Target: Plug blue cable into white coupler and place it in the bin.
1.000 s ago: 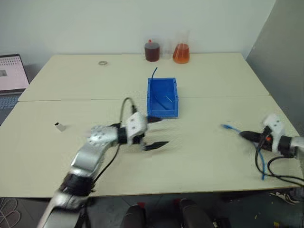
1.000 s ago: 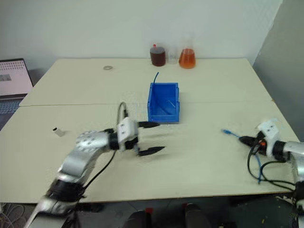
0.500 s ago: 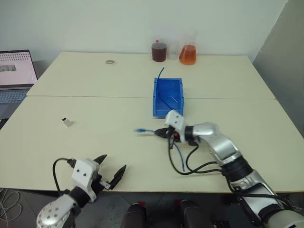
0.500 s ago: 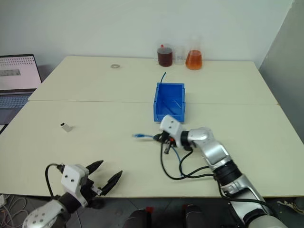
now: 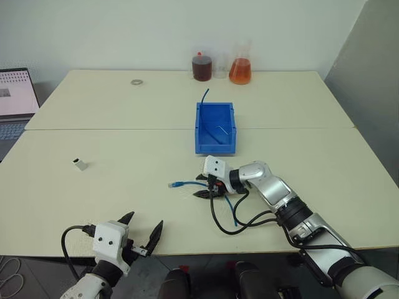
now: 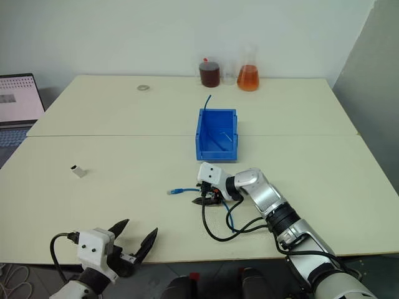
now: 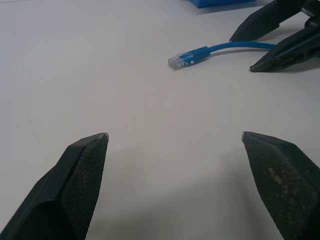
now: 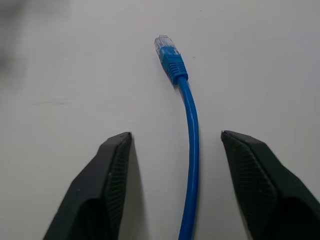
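Cable work under way: blue cable (image 5: 187,184) loose near the bin (image 5: 214,128), unplugged; right gripper (image 5: 204,189) and left gripper (image 5: 142,231) both spread, empty.

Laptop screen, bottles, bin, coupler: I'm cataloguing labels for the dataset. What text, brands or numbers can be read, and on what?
No text can be read.
Laptop screen: shows rows of content, too small to read.
Dark bottle and orange flask: no label legible.
Blue bin, white coupler, blue cable: no markings visible.
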Robot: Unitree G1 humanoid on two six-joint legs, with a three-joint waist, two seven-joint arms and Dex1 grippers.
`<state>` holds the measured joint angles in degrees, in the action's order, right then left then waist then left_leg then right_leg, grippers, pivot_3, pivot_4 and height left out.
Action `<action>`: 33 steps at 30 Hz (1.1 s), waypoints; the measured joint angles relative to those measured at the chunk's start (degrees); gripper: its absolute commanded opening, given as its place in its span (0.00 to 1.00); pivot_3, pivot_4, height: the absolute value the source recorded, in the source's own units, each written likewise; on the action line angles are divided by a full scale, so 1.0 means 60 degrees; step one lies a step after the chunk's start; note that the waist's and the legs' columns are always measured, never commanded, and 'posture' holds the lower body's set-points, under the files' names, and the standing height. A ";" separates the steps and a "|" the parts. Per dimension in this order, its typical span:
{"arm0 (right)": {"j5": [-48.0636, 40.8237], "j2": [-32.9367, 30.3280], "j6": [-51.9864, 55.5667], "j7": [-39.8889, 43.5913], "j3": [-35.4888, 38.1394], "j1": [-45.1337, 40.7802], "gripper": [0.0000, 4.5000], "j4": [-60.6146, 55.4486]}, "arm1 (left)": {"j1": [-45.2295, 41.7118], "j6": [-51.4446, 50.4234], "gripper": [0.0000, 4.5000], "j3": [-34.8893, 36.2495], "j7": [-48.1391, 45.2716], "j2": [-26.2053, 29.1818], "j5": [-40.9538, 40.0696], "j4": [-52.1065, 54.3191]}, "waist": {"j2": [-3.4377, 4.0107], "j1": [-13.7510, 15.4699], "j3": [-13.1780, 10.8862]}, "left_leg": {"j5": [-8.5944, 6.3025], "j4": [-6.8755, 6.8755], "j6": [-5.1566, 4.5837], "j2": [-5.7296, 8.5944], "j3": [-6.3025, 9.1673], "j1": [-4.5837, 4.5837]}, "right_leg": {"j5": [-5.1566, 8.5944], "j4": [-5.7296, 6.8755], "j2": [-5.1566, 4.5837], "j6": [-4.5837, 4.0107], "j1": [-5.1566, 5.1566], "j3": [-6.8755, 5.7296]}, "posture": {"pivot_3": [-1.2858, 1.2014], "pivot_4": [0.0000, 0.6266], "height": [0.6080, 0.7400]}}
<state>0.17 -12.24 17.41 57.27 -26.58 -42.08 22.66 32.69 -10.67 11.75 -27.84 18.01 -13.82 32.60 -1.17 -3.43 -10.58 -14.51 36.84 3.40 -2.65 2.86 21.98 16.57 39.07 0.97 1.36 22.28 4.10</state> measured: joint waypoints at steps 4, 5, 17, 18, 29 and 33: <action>-0.0557 -0.0341 0.0997 0.0064 0.0532 0.0399 0.99 -0.0885 | -0.1208 -0.0326 1.00 0.0431 -0.0539 0.1063 -0.0330 -0.0870 | 0.0010 0.0091 -0.0006 | 0.0000 0.0002 0.0000 0.0002 0.0022 0.0017 | 0.0001 0.0003 0.0000 -0.0004 0.0003 -0.0022 | 0.52 0.24 1.00; -0.0768 -0.0536 0.1408 0.0061 0.0765 0.0611 0.99 -0.1413 | -0.1761 -0.0427 1.00 0.0474 -0.0846 0.1490 -0.0479 -0.1169 | 0.0010 0.0112 -0.0007 | 0.0000 0.0005 0.0001 0.0006 0.0023 0.0020 | 0.0001 0.0002 -0.0002 -0.0003 0.0003 -0.0022 | 0.52 0.24 1.00; -0.3257 -0.3417 0.5109 0.0210 0.2969 0.2273 0.99 -0.6111 | -0.8004 0.0504 1.00 -0.2140 -0.6519 0.4095 -0.0294 -0.6792 | 0.0017 0.0176 -0.0012 | -0.0001 -0.0002 -0.0001 0.0010 0.0024 0.0063 | 0.0000 -0.0004 0.0000 -0.0004 0.0035 -0.0036 | 0.52 0.24 1.00; -0.3330 -0.3543 0.5234 0.0204 0.3102 0.2356 0.99 -0.6191 | -0.8309 0.0732 1.00 -0.2325 -0.6841 0.4109 -0.0168 -0.7243 | 0.0017 0.0146 -0.0012 | -0.0001 -0.0001 -0.0001 0.0010 0.0022 0.0076 | 0.0000 -0.0001 0.0000 -0.0004 0.0049 -0.0034 | 0.52 0.24 1.00; -0.3681 -0.3659 0.5746 -0.1024 0.3390 0.2561 1.00 -0.6793 | -1.0864 0.3641 0.89 -0.3399 -0.8509 0.3668 0.0911 -1.1315 | 0.0017 0.0123 -0.0009 | 0.0004 0.0027 -0.0005 0.0026 0.0022 0.0151 | -0.0002 0.0071 -0.0007 -0.0003 0.0142 -0.0027 | 0.52 0.24 1.00; -0.3722 -0.3728 0.5766 -0.1226 0.3394 0.2577 1.00 -0.6938 | -1.1071 0.3940 0.70 -0.3426 -0.9012 0.3555 0.0910 -1.1806 | 0.0018 0.0113 -0.0008 | 0.0005 0.0028 -0.0007 0.0026 0.0024 0.0149 | -0.0001 0.0084 -0.0006 -0.0003 0.0144 -0.0028 | 0.52 0.24 1.00</action>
<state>-22.16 -34.60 52.00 49.92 -6.21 -26.62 -18.97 -33.73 12.97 -8.80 -81.91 39.33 -8.36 -38.23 -1.06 -2.75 -10.62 -14.48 37.01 3.36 -2.49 3.00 22.87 16.56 39.58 0.94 1.35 23.14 3.94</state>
